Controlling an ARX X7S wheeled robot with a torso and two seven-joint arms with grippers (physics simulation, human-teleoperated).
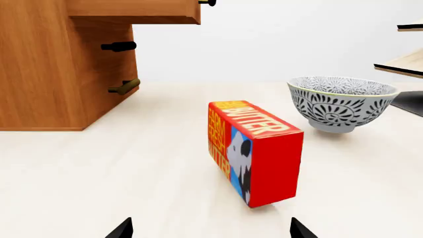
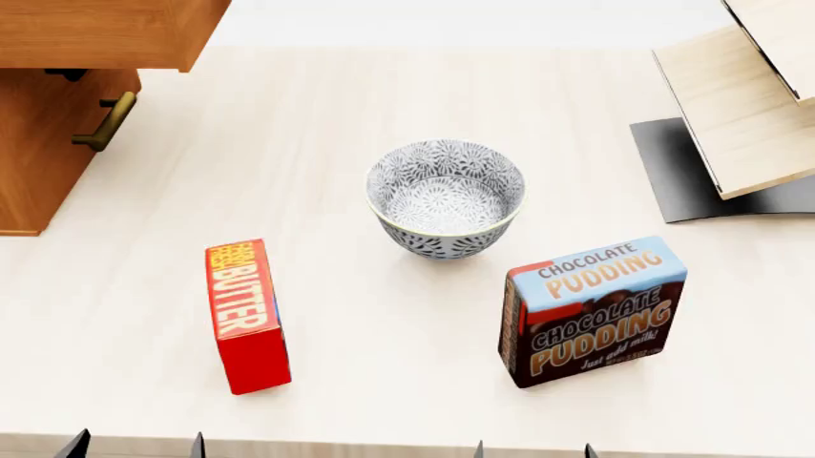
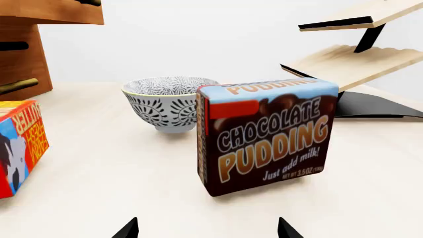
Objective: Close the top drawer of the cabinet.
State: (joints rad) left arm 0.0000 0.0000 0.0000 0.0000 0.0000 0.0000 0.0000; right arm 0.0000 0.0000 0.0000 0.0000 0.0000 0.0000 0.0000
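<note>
At far left, top drawer (image 2: pixel 109 33) projecting from cabinet (image 2: pixel 38 153). Approach stage only. Left gripper (image 1: pixel 210 229) and right gripper (image 3: pixel 206 228) spread, empty. Next: reach, lower onto butter and chocolate pudding boxes.

Chocolate pudding box (image 3: pixel 268 135) upright on desk (image 3: pixel 132 168), patterned bowl (image 3: pixel 168 101) just behind, butter box (image 3: pixel 20 144) apart, fingers (image 3: pixel 127 229) spread

Left gripper (image 2: pixel 134 446) and right gripper (image 2: pixel 532 450): jaws spread, holding nothing, low, level.
</note>
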